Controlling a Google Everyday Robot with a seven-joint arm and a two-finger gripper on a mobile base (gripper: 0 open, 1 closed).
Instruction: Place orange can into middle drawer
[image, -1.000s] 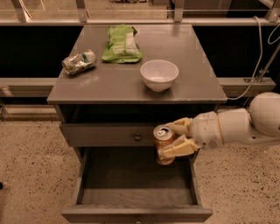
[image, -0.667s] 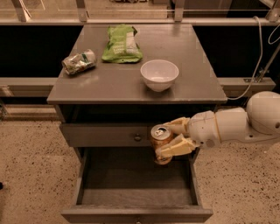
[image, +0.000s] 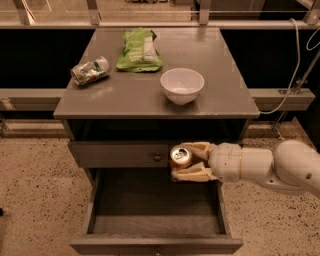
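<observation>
The orange can (image: 180, 156), with its silver top facing up, is held upright in my gripper (image: 187, 161), whose pale fingers (image: 192, 174) are shut around it. The white arm reaches in from the right. The can hangs above the back of the middle drawer (image: 156, 244), which is pulled out wide with a dark, bare inside. The can sits just in front of the upper drawer's front, next to its small knob (image: 157, 157).
On the grey cabinet top (image: 120, 95) stand a white bowl (image: 182, 85), a green chip bag (image: 139, 49) and a crushed green-and-white can (image: 90, 70). The upper drawer (image: 115, 155) is shut. Speckled floor lies on both sides. A cable hangs at the right.
My gripper with the orange can has shifted slightly left, closer to the upper drawer's knob. The drawer and the things on top have not moved.
</observation>
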